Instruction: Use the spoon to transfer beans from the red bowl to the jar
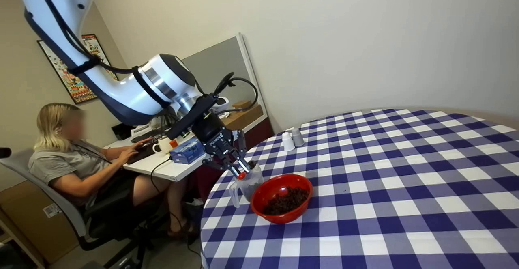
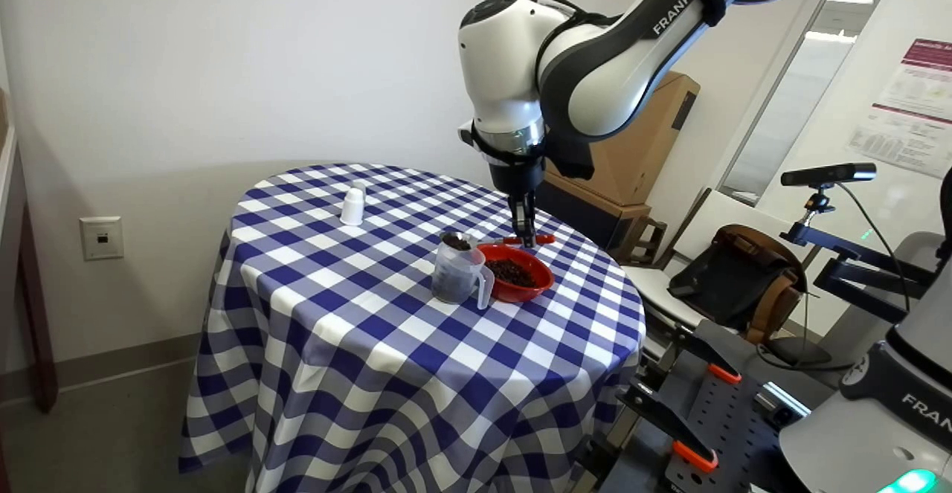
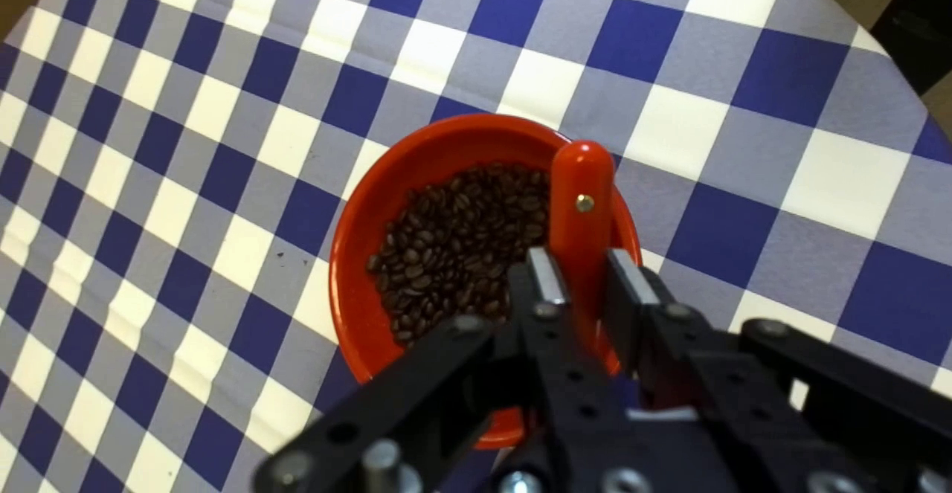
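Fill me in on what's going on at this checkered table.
A black robot gripper clamps a red-handled spoon by its handle. A round, glossy red bowl holds a heap of small, dark brown beans. Beside it stands a see-through greyish jar with a handle; more dark beans show at its mouth, apparently on the spoon's head, probably about to be tipped in.

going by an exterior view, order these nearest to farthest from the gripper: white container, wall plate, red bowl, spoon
1. Spoon: held in the gripper, handle showing on both sides.
2. Red bowl: just below it.
3. White container: off to the left, farther back.
4. Wall plate: at the picture's far left.
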Controlling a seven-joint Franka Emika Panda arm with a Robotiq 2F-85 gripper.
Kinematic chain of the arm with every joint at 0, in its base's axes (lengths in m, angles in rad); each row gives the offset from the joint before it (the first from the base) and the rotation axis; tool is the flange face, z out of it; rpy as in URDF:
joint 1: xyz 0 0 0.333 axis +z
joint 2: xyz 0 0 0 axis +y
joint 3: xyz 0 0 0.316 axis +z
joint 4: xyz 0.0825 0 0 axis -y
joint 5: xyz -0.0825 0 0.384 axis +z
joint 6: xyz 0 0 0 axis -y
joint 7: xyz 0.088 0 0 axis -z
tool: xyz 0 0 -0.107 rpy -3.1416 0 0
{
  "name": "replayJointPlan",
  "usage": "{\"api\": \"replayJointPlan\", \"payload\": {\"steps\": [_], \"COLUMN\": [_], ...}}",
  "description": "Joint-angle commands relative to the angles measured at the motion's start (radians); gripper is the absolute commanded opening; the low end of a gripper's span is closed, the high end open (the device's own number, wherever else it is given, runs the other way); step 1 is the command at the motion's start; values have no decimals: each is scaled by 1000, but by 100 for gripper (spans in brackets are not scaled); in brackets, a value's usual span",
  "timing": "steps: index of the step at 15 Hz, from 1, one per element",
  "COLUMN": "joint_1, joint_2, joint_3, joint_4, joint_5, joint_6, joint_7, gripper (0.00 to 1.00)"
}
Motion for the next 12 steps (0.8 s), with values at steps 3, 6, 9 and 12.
{"api": "replayJointPlan", "payload": {"steps": [3,6,9,12], "joint_1": [21,22,22,22], "joint_2": [-19,-22,-26,-30], "joint_3": [-2,4,13,23], "joint_4": [-39,-55,-71,-87], "joint_5": [-153,-236,-311,-389], "joint_6": [-10,-17,-23,-26], "joint_7": [103,147,188,228], "gripper": [6,6,6,6]}}
